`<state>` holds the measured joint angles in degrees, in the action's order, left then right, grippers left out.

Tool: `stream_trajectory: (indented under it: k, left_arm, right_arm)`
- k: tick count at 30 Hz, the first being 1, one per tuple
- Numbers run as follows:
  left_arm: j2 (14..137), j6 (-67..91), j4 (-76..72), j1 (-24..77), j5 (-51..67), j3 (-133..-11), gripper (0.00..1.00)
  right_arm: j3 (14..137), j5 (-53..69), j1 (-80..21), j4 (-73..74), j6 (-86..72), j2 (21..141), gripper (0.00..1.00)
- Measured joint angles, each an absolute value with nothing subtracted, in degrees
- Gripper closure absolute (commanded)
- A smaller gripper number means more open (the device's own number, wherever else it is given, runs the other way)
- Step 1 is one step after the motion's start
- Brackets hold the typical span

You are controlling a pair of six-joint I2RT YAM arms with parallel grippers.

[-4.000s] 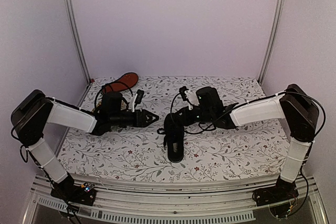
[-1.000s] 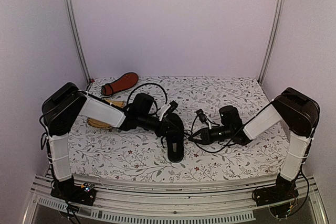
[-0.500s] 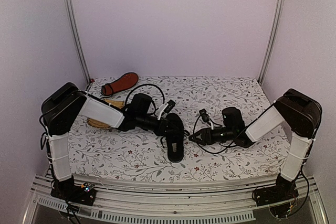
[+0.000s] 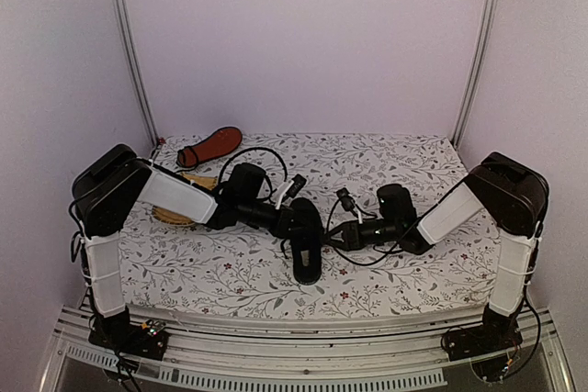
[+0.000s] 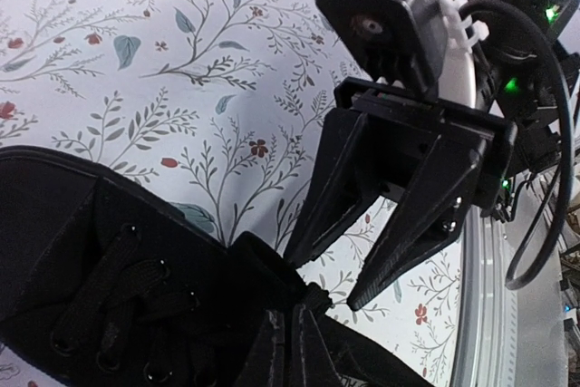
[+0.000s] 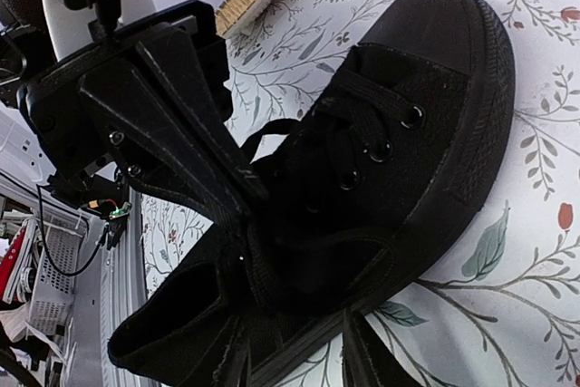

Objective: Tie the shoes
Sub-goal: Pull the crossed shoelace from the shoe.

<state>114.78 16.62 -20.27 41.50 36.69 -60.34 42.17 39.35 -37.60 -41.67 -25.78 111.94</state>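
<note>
At about ten o'clock, near the far left corner of the table, the sole-up shoe is seen lying with its reddish-orange underside showing. Just nearer, at nine o'clock, a yellow slatted mat is partly covered by the left arm, which is stretched low across it toward three o'clock.

The left gripper is laid against the far part of the middle shoe. Its fingers are pressed tight together at the lacing. A thin loop of lace is seen curving beside the tips; whether it is pinched between them cannot be told.

The middle shoe is set upright on its sole at the centre of the table, and its length runs along the twelve-to-six line. It is well apart from the sole-up shoe.

From three o'clock the right gripper is pointed at the shoe's side. Its fingers are spread, with bare cloth visible between them and nothing grasped. Their tips are just at the shoe's edge. The right arm is extended low behind it.
</note>
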Motion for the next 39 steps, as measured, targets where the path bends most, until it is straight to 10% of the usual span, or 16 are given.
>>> stream_trajectory:
  k: [11,39]
  left_arm:
    - [114.78,16.78,-20.16,41.43,36.58,-60.36,1.0]
    - [114.78,16.82,-18.57,41.21,36.42,-61.04,1.0]
  right_arm:
    - [35.05,35.38,-38.2,-42.09,-26.46,107.74,0.45]
    - [42.28,35.55,-39.48,-43.66,-28.97,113.14,0.71]
